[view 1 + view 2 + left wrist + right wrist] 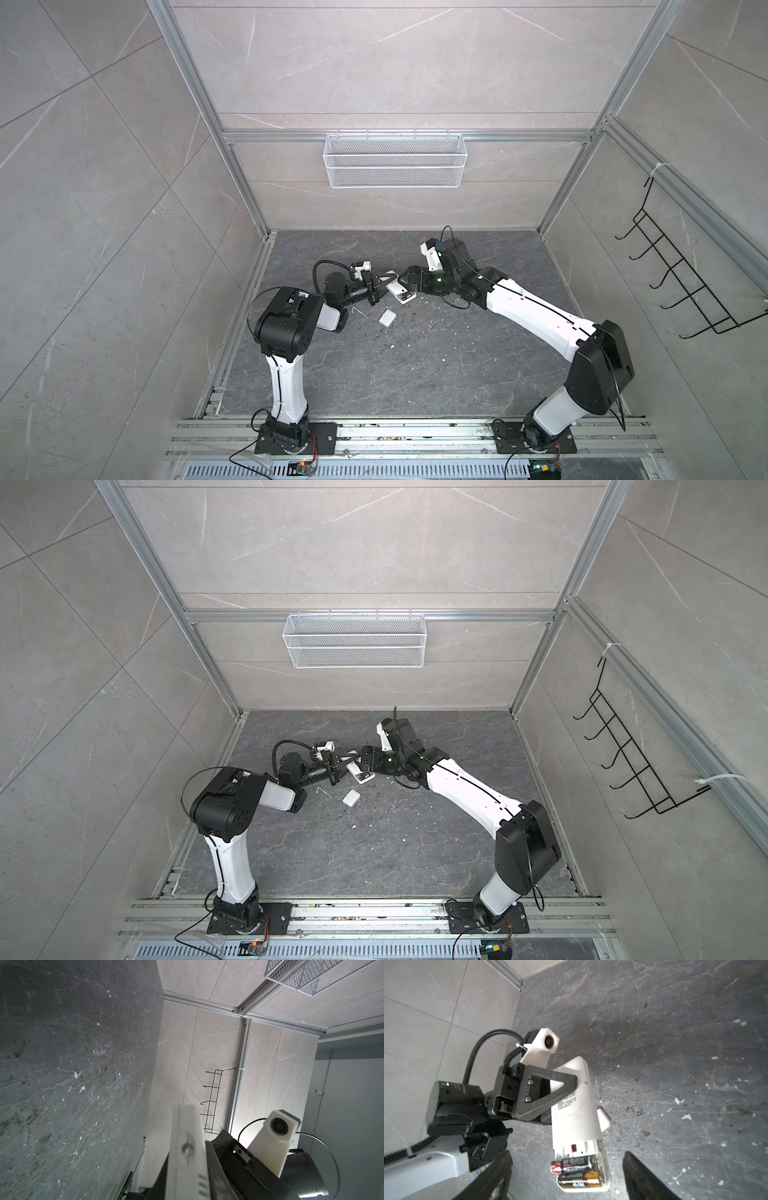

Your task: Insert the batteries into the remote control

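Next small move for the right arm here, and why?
Probably nudge the upper slim dark battery sideways with the right gripper. Its red end seems to overhang the edge of the flat white remote control, which the left gripper clamps. The lower battery sits inside the open bay, and the right jaws stand open and empty.

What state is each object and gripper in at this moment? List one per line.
remote control, gripped, battery compartment uncovered.
batteries, both in the compartment, one end jutting past its edge.
cover, off, lying apart from the remote control.
left gripper, shut on the remote control.
right gripper, open, holding nothing.
wire basket, empty.
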Controlling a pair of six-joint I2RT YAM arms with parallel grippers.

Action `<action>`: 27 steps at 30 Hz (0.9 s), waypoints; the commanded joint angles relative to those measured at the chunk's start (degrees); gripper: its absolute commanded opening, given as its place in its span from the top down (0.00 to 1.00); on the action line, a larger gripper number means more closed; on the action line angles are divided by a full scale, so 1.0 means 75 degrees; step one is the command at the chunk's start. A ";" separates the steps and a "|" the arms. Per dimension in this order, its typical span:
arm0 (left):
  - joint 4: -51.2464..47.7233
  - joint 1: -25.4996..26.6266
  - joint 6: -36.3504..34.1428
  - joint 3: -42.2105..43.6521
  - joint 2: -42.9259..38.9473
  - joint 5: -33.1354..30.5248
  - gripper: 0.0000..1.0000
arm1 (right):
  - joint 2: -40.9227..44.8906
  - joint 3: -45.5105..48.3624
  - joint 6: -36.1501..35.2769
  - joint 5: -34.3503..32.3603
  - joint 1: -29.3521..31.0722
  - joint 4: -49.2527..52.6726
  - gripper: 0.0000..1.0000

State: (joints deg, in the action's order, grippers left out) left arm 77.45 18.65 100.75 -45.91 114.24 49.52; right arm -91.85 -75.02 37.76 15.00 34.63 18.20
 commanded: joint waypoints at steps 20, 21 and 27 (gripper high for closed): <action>0.0466 -0.0003 0.0219 -0.0392 -0.0336 -0.0730 1.00 | 0.0880 0.3011 0.5651 -0.0320 0.0051 -0.4364 0.38; 0.0473 -0.0003 0.0225 -0.0385 -0.0337 -0.0741 1.00 | 0.0810 0.2968 0.5691 -0.0370 0.0090 -0.4393 0.40; 0.0491 0.0004 0.0346 -0.0257 -0.0395 -0.1049 1.00 | 0.0419 0.3135 0.6547 -0.0631 0.0249 -0.5280 0.51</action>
State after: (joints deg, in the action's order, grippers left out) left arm 77.60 18.65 102.50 -47.05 114.13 43.35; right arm -87.44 -51.42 83.09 12.36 36.01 -16.67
